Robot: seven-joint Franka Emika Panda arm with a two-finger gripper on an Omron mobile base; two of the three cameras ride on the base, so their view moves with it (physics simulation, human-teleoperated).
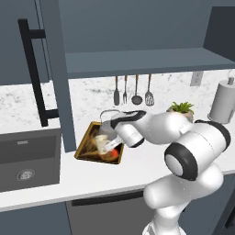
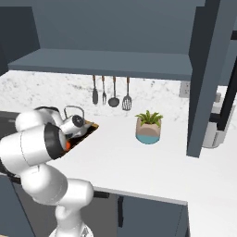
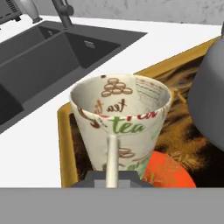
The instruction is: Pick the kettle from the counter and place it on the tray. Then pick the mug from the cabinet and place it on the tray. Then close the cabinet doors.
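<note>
Pincer (image 3: 111,177) clamped on mug (image 3: 121,120) by handle, so cup hangs upright over tray (image 3: 65,144). I hold it just beside kettle (image 3: 210,100), already on tray, over free near corner. Mug base hidden; touchdown unclear. Cabinet doors (image 1: 50,73) open, closing not yet done.

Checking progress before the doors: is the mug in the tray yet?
Over the tray: the mug, upright, shows the tray's rim around it, gripper shut on its handle; contact cannot be told.
</note>
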